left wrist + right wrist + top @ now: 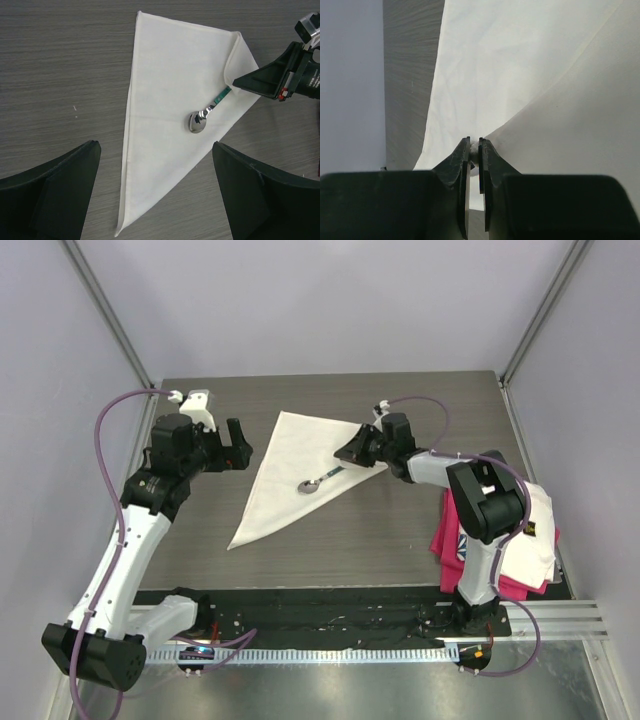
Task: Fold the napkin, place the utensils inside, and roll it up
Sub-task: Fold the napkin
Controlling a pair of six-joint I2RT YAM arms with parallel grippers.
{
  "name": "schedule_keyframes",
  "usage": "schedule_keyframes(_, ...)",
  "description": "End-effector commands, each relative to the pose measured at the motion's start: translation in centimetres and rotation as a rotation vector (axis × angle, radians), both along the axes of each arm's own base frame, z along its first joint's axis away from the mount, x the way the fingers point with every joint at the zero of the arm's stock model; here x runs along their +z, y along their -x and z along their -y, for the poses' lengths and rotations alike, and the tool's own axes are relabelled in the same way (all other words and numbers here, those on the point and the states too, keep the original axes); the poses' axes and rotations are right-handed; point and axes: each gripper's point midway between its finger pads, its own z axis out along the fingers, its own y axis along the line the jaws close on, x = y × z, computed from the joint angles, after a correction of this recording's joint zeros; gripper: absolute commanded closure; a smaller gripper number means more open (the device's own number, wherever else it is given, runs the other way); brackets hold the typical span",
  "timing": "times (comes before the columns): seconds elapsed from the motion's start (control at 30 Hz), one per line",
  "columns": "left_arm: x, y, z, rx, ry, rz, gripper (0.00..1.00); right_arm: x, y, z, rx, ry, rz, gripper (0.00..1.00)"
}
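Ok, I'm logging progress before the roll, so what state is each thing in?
napkin: folded into a triangle, right corner lifted.
spoon: lying on the napkin, handle towards the lifted corner.
left gripper: open, holding nothing.
right gripper: shut on the napkin's corner.
pink cloth: lying under a folded white cloth.

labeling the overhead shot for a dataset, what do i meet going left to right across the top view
left claw → spoon → right claw, pinching a napkin corner → folded white cloth. The napkin spans the middle, so it is left unranked.
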Motion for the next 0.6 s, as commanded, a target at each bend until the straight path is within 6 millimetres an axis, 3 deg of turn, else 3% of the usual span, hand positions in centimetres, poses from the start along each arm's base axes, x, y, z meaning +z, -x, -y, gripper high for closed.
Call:
schedule_keyframes(0.0, 1.9, -0.2, 0.2, -0.01, 0.016, 0.073, 0.0, 1.6, 1.5, -2.9, 0.07, -0.069, 0.027, 0.99)
schedule_keyframes(0.1, 1.9, -0.2, 0.2, -0.008, 0.017, 0.074, 0.0, 1.7, 2.9, -4.5, 0.108, -0.072, 0.025, 0.99)
schedule_keyframes(0.57, 1.8, -0.2, 0.4, -0.014, 0.027, 0.066, 0.0, 0.5, 6.3, -7.9, 0.197, -0.078, -0.02, 0.99)
